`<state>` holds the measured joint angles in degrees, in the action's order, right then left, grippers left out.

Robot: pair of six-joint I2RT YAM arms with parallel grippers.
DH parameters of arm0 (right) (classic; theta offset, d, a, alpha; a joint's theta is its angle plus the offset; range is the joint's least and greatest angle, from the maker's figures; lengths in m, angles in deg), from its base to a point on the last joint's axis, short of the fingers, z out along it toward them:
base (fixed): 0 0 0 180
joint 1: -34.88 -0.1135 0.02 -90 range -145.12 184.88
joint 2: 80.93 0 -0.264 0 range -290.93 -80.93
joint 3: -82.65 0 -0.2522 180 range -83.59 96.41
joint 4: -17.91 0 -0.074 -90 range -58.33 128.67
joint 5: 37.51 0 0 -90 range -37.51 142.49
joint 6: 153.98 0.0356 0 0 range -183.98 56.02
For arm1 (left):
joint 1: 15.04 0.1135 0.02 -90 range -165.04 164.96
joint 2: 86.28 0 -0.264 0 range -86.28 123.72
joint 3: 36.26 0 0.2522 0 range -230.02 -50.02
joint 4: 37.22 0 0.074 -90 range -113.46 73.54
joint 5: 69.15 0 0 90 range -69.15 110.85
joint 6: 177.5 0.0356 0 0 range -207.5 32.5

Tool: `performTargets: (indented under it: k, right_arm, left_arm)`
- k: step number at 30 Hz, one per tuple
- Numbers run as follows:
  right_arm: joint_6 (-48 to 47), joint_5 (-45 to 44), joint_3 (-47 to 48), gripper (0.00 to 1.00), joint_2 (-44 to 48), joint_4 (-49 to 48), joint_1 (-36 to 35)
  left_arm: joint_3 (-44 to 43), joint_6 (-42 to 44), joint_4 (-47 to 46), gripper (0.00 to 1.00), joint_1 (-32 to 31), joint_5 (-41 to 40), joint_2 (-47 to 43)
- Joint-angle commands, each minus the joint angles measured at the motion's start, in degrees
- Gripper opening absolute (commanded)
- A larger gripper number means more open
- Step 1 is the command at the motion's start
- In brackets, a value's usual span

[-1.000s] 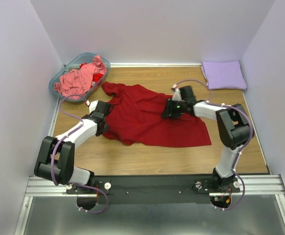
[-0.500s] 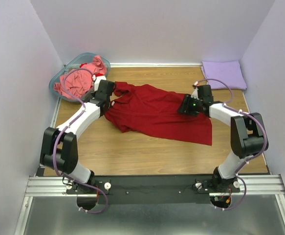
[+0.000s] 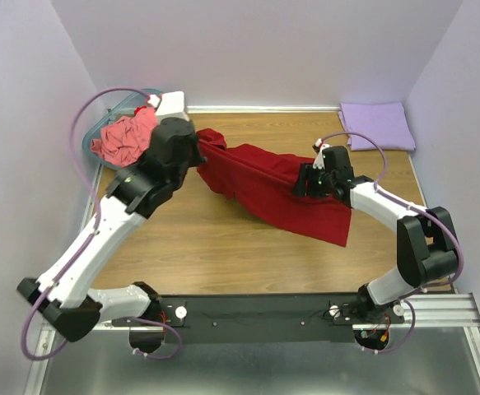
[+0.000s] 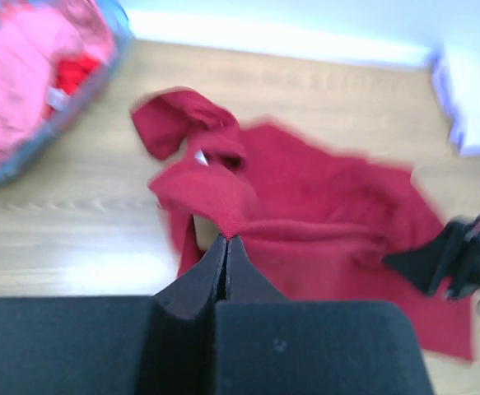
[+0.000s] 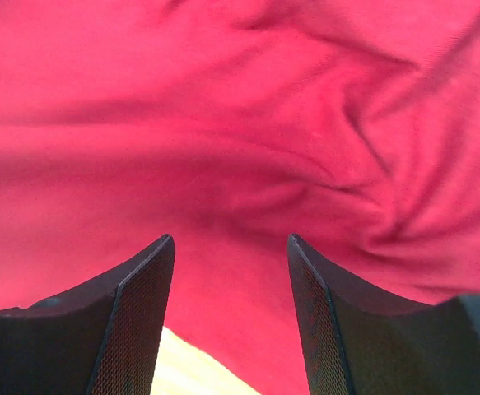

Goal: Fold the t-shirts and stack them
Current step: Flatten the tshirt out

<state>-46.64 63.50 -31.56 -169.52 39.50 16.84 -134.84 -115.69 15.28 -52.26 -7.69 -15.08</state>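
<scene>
The dark red t-shirt (image 3: pixel 264 185) hangs bunched between the two arms, its lower right part lying on the table. My left gripper (image 3: pixel 197 152) is raised and shut on a fold of it, which the left wrist view shows pinched at the closed jaw tips (image 4: pixel 226 237), with the shirt (image 4: pixel 322 206) spread below. My right gripper (image 3: pixel 305 181) is open, low over the shirt's right part; red cloth (image 5: pixel 240 123) fills the view between and beyond its fingers (image 5: pixel 132 304). The salmon-pink t-shirt (image 3: pixel 124 136) lies crumpled in the basket. The lavender t-shirt (image 3: pixel 377 125) lies folded at the back right.
The translucent teal basket (image 3: pixel 100 123) stands at the back left corner, partly hidden by my left arm, with some red cloth (image 4: pixel 75 74) beside the pink one. Walls close the table at the back and both sides. Bare wood (image 3: pixel 223 247) lies in front of the shirt.
My left arm has risen and swung back-right, lifting the shirt's left part off the table. The shirt is now narrower and bunched. My right gripper shifted slightly right.
</scene>
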Motion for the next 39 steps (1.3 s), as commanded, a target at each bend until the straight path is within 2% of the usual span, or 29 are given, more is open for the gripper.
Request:
performTargets:
  k: [1,4,5,9,10,13,17,21,25,29,32,33,35,38,39]
  right_arm:
    - [-0.6,-3.2,-0.5,0.64,-1.0,2.5,0.0]
    - [-0.7,-1.2,-0.8,0.64,-0.1,2.7,0.0]
    - [-1.7,-0.4,-1.2,0.64,1.5,2.8,0.0]
    - [-2.4,0.5,-1.9,0.65,2.2,3.0,0.0]
    - [-2.4,0.0,-2.2,0.65,2.0,3.0,0.0]
    - [-2.0,-0.8,-2.3,0.65,0.5,3.2,0.1]
    - [1.2,-6.5,-2.0,0.64,-3.1,3.3,0.5]
    - [3.9,-7.0,-1.0,0.64,-6.4,3.2,5.2]
    - [5.2,-7.7,0.3,0.64,-9.5,3.3,8.7]
    - [5.6,-9.5,1.8,0.64,-11.9,3.8,11.0]
    - [3.5,-6.3,2.7,0.64,-9.8,3.7,11.0]
    - [2.7,-5.0,2.9,0.64,-8.9,3.8,10.4]
    - [-0.4,-3.6,3.5,0.65,-5.4,3.6,8.3]
    - [-4.2,-4.1,4.8,0.66,-2.1,3.7,0.6]
    - [-5.2,-4.2,6.1,0.66,-1.9,3.7,-4.4]
  left_arm:
    - [3.9,-1.3,3.5,0.00,2.1,-7.4,1.1]
    - [5.7,1.4,0.1,0.00,5.2,-4.9,6.3]
    - [7.1,2.7,-4.4,0.00,9.1,-3.0,8.8]
    - [7.6,5.0,-10.8,0.00,14.3,0.7,14.8]
    - [6.8,6.1,-11.7,0.00,15.4,1.3,19.1]
    - [2.1,8.0,-12.6,0.00,16.7,1.3,26.9]
    - [-2.5,9.5,-15.2,0.00,16.8,1.9,33.1]
    - [-8.3,10.1,-16.6,0.00,16.7,4.5,38.1]
    - [-11.6,10.8,-18.7,0.11,16.8,5.5,42.5]
    - [-14.2,11.4,-21.1,0.37,16.7,7.1,42.4]
    - [-10.5,11.2,-23.4,0.54,16.7,8.8,38.1]
    - [-8.9,11.1,-24.1,0.60,16.8,9.0,36.3]
    - [-5.3,10.5,-25.7,0.65,16.9,8.8,30.5]
    - [3.1,9.1,-26.9,0.72,18.0,8.2,22.0]
    - [7.3,8.6,-26.9,0.73,18.4,8.3,19.9]
